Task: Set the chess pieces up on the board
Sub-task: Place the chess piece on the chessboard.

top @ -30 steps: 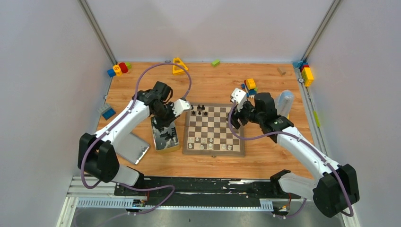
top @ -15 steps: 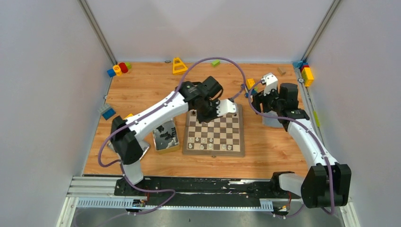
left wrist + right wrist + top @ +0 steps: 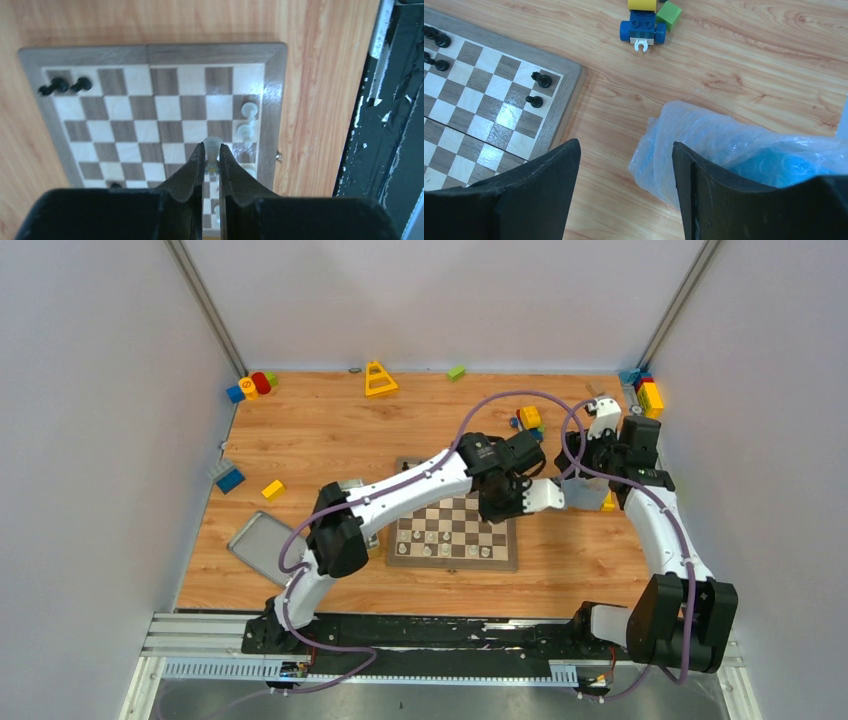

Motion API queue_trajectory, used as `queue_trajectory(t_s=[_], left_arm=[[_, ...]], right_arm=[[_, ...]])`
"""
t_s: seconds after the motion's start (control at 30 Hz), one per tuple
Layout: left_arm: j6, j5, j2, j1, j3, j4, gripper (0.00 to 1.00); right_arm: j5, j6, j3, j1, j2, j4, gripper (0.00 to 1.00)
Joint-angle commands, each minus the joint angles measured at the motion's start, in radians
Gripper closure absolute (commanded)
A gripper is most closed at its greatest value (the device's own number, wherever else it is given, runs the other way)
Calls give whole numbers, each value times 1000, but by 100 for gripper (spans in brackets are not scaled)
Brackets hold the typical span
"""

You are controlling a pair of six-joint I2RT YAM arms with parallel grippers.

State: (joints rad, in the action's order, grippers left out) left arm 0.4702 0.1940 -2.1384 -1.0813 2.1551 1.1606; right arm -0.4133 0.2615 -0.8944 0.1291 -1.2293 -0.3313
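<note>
Board (image 3: 455,561), from above: lay mid-table, pale pieces (image 3: 430,537) on its near rows, the left arm (image 3: 400,495) stretched across it.
Lid (image 3: 258,548), from above: flat on the wood, left of the board.
Left gripper (image 3: 211,151), left wrist view: clenched on a pale chess piece (image 3: 213,144), over the board's squares, near two standing pale pieces.
Black pieces (image 3: 60,86), same view: two at a far corner.
Right gripper (image 3: 625,146), right wrist view: jaws spread wide, gripping nothing, above a crumpled blue plastic bag (image 3: 724,145) beside the board's corner.
Toy blocks (image 3: 642,29), same view: on bare wood beyond the bag.
</note>
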Motion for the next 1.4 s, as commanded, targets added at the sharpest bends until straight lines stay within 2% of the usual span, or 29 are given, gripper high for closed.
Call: queue_trajectory(t_s=[0.0, 0.5, 1.37], left_arm=[[21, 48, -68, -80, 54, 2, 90], [27, 47, -164, -114, 35, -46, 90], [69, 20, -215, -114, -9, -67, 88]], right_arm=[[-11, -8, -44, 8, -13, -2, 32], [-34, -1, -46, 10, -16, -13, 31], [-59, 8, -47, 10, -24, -22, 31]])
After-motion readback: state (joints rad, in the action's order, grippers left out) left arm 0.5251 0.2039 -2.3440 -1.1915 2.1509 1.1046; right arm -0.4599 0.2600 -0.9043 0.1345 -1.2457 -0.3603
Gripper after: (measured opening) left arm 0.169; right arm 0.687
